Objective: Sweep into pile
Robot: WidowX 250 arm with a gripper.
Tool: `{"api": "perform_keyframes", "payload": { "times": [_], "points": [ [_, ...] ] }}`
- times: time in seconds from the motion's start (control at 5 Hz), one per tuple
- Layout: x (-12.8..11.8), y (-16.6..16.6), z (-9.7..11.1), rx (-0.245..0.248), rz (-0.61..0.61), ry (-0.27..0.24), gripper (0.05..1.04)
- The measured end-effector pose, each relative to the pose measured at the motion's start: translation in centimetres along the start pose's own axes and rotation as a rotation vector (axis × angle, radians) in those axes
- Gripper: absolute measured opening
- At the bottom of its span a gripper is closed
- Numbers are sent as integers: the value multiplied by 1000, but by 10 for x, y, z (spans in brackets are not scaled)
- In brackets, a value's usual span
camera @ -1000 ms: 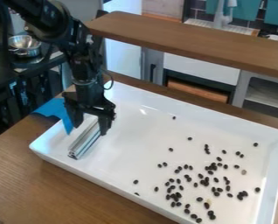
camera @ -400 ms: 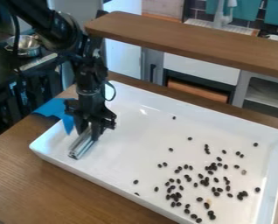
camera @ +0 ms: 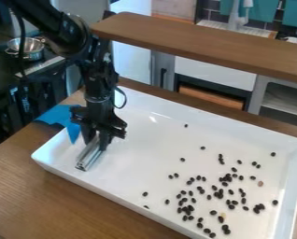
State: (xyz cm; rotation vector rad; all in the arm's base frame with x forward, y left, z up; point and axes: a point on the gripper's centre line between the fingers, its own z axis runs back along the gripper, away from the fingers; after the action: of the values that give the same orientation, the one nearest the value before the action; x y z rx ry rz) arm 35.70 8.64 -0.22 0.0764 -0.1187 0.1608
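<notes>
While a black gripper clamps a metal bar at left of frame, dark beans lie scattered lower right in a white tray; an off-center grip could let the bar twist mid-sweep, leaving strays.

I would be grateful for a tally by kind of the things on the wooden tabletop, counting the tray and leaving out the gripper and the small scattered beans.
White tray: 1
Silver bar: 1
Blue sheet: 1
Total: 3
</notes>
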Motion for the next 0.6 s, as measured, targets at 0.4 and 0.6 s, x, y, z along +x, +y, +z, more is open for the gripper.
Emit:
{"api": "perform_keyframes", "payload": {
  "times": [0.4, 0.6],
  "points": [
    [-8, -35, 2, -40, -15, 51, 369],
    [-12, -48, 2, -42, -30, 60, 369]
  ]
}}
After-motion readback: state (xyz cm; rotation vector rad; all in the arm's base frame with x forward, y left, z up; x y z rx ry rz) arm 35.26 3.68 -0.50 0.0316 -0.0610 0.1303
